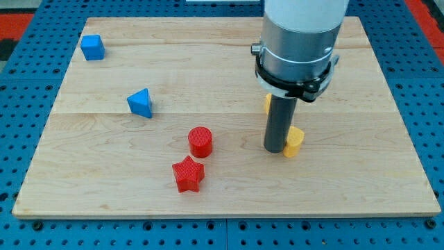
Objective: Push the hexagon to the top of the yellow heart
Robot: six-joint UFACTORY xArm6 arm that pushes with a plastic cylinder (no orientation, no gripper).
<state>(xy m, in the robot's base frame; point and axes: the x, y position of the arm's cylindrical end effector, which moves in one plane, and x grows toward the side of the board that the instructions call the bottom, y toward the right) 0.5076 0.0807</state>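
Pale wood board (229, 187) fills most of the view, sitting on a blue pegboard surface (28, 83); it carries every block, no bins or trays. Landmark = my rod. The arm's big grey-white body (302, 35) is cut off by the view's top and hides the board behind it. Below it, the dark rod (276, 125) drops to my tip (275, 150), planted on the wood. No gripper on this rig, so nothing opens, closes or holds; the tip is just a bare rod end. A yellow block (294, 142) sits touching the rod's right side at tip level; partly hidden, and its shape is hard to call, heart or hexagon. A second yellow block (267, 104) shows as a sliver at the rod's upper left, mostly behind the rod and collar; shape unreadable. So I can't say which yellow piece is the hexagon. Red cylinder (200, 142) lies well left of the rod, with a red star (188, 173) just below-left of it. Blue triangular block (141, 103) is farther left, and a blue cube (92, 47) is far up-left near the board's corner.
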